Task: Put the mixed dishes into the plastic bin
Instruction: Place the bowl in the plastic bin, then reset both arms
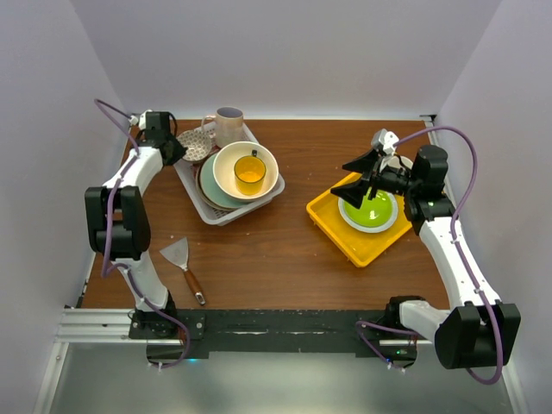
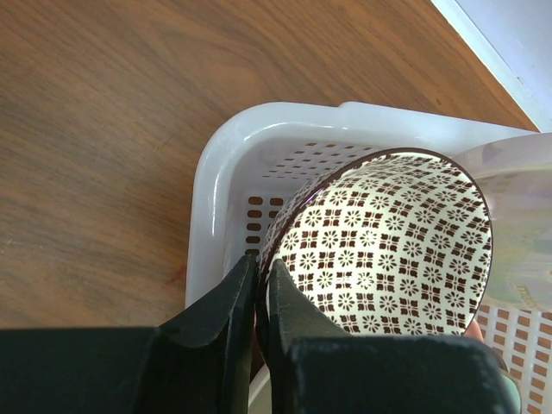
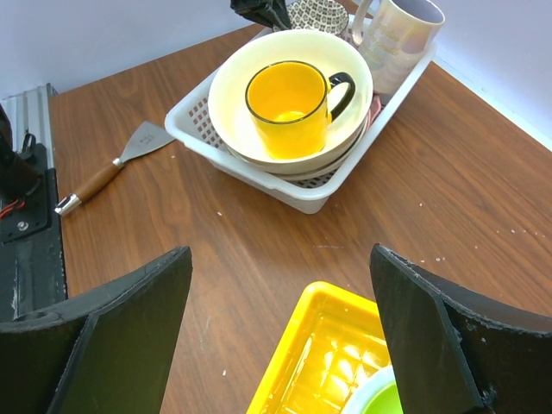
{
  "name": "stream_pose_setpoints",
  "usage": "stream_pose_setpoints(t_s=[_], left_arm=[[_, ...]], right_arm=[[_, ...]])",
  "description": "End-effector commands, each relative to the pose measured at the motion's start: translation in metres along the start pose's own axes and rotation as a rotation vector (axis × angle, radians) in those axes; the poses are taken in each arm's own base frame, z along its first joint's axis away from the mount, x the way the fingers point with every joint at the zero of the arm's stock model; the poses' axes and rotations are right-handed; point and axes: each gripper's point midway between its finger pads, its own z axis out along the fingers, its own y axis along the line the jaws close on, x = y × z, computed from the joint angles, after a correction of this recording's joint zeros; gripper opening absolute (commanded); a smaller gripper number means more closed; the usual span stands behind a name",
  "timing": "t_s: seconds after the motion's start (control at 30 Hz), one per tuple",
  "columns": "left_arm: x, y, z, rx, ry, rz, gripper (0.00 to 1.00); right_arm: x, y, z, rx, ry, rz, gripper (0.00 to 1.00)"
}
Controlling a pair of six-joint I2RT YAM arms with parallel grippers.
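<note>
The left claw (image 2: 262, 264) is pinched together on the rim of a patterned dark-rimmed bowl (image 2: 388, 241). The bowl is tipped on its side in the 10 o'clock corner of the white bin (image 2: 207, 190). A pinkish mug (image 3: 397, 39) stands upright just beside the bowl, at the bin's 12 o'clock end.

A large cream bowl (image 3: 233, 95) fills the rest of the bin. It has a yellow mug (image 3: 289, 108) upright inside it and a pale green plate (image 1: 208, 183) showing beneath it.

The bin sits at 11 o'clock on the tabletop (image 1: 285, 250). The right claw (image 3: 280, 254) is spread wide apart and holds nothing. It hangs over a yellow tray (image 3: 319, 345) at 3 o'clock, which carries a green plate (image 1: 371, 211). A scraper (image 1: 183, 259) lies at 8 o'clock.
</note>
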Motion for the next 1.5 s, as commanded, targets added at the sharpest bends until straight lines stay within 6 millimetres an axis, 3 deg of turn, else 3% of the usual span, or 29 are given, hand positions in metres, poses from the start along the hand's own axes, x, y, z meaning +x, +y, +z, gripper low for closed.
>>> stream_pose_setpoints(t_s=[0.0,0.23,0.43,0.57,0.83,1.03,1.17,1.47], left_arm=[[-0.038,-0.021,-0.007,0.074,-0.094,-0.015,0.15],[-0.038,-0.022,-0.008,0.073,-0.091,-0.012,0.24],[-0.046,-0.017,-0.023,0.075,-0.119,-0.029,0.39],[-0.058,-0.015,-0.046,0.094,-0.168,-0.049,0.54],[-0.061,-0.004,-0.083,0.1,-0.218,-0.071,0.83],[-0.061,0.003,-0.12,0.133,-0.261,-0.079,0.89],[-0.064,0.002,-0.152,0.195,-0.311,-0.067,0.97],[-0.039,-0.014,-0.196,0.403,-0.294,0.082,1.0]], right_arm=[[-0.008,-0.004,-0.002,0.016,-0.011,-0.036,0.88],[-0.009,-0.004,-0.003,0.018,-0.012,-0.038,0.88],[-0.007,-0.004,-0.004,0.021,-0.004,-0.022,0.89],[-0.008,-0.004,-0.006,0.023,-0.006,-0.024,0.89],[-0.011,-0.006,-0.011,0.038,-0.011,-0.029,0.89],[-0.014,-0.006,-0.012,0.042,-0.016,-0.035,0.89],[-0.014,-0.016,-0.021,0.083,-0.018,-0.03,0.89],[-0.015,-0.027,-0.028,0.135,-0.018,-0.02,0.91]])
